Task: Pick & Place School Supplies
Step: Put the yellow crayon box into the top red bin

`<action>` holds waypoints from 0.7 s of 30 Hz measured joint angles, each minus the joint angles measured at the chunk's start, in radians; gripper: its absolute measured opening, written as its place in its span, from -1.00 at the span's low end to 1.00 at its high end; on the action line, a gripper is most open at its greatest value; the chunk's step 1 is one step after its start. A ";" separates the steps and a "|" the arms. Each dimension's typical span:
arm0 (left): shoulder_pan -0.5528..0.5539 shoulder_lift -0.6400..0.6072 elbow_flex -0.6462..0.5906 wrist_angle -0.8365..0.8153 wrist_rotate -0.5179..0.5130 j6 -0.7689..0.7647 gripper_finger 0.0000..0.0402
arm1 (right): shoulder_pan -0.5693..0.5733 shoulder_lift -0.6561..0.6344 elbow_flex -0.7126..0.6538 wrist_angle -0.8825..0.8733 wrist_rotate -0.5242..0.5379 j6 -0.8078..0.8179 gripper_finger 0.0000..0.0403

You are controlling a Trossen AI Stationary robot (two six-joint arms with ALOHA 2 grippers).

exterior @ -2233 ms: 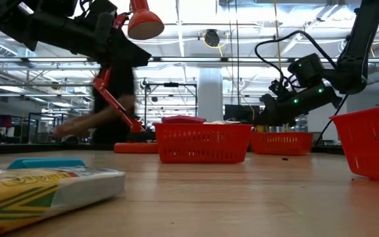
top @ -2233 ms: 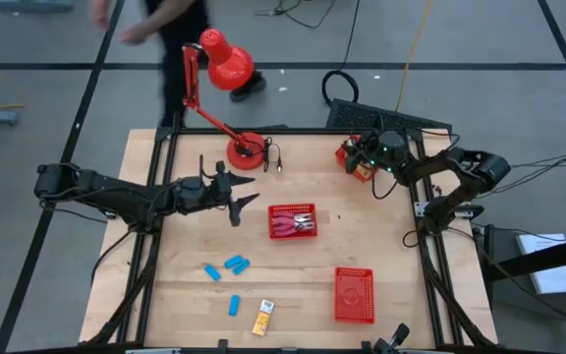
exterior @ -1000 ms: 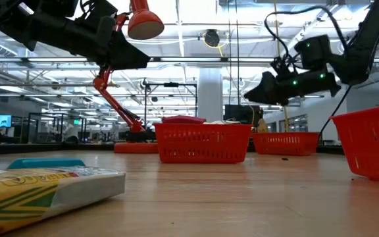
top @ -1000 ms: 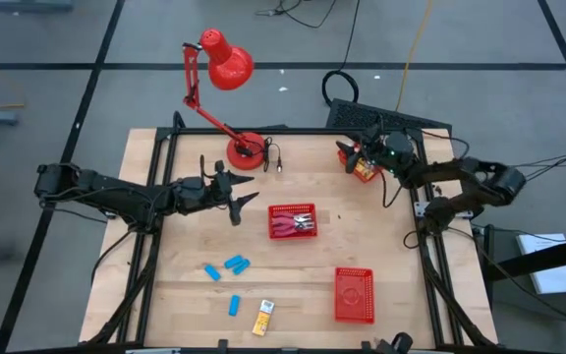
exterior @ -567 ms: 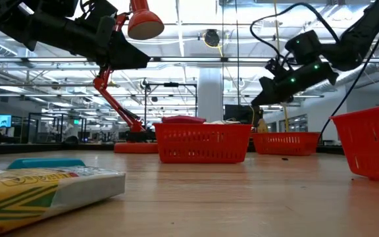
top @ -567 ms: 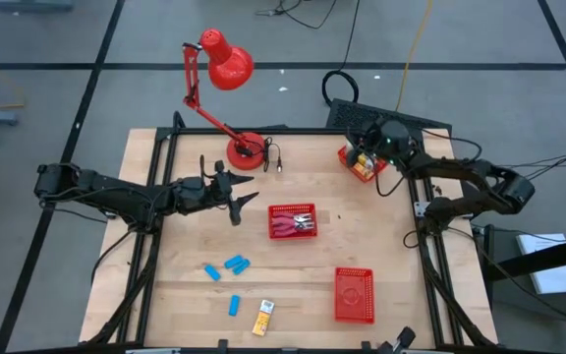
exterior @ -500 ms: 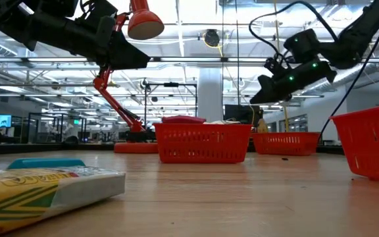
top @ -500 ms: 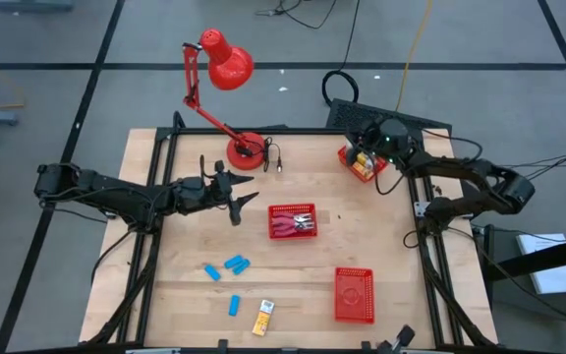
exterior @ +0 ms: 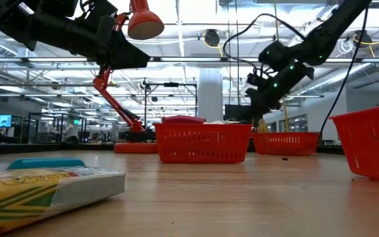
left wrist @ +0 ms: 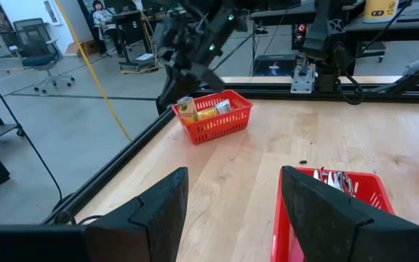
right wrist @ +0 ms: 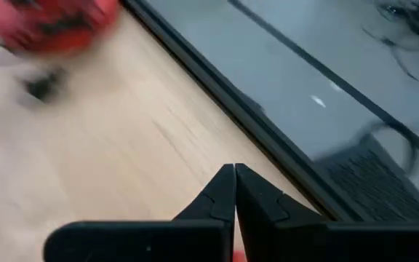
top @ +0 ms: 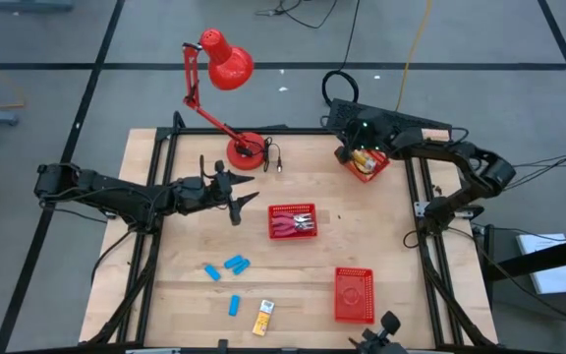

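High view shows the right gripper (top: 346,129) pinched shut and empty, up by the far basket (top: 365,163); blue blocks (top: 235,264) and a yellow packet (top: 262,318) lie near the front; the left gripper (top: 247,201) hangs open

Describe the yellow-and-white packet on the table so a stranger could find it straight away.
Start at the table's front edge, opposite the red desk lamp. The yellow-and-white packet lies there beside one blue block; it alone is yellow among the loose items.

A lamp (top: 226,69) stands at the far edge of the surface (top: 185,285), with one basket (top: 364,163) in the far right corner. Another basket (top: 293,221) holding tools (top: 291,226) sits at the centre, and a third basket (top: 354,294) lies near the front right. Blocks (top: 230,269) and a packet (top: 262,318) lie at the front left.
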 joint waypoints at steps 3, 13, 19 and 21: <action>0.000 0.000 0.000 0.001 0.002 0.001 0.12 | 0.001 0.005 0.011 -0.092 0.088 -0.026 -1.00; 0.000 0.000 0.000 0.002 0.003 0.001 0.12 | 0.033 -0.138 -0.034 -0.264 0.150 0.012 -1.00; 0.000 0.000 0.000 0.003 0.004 0.001 0.12 | 0.091 -0.318 -0.123 -0.233 0.147 0.056 -1.00; -0.007 0.000 0.000 -0.003 0.004 -0.003 0.12 | 0.155 -0.385 -0.178 -0.169 0.113 0.060 -1.00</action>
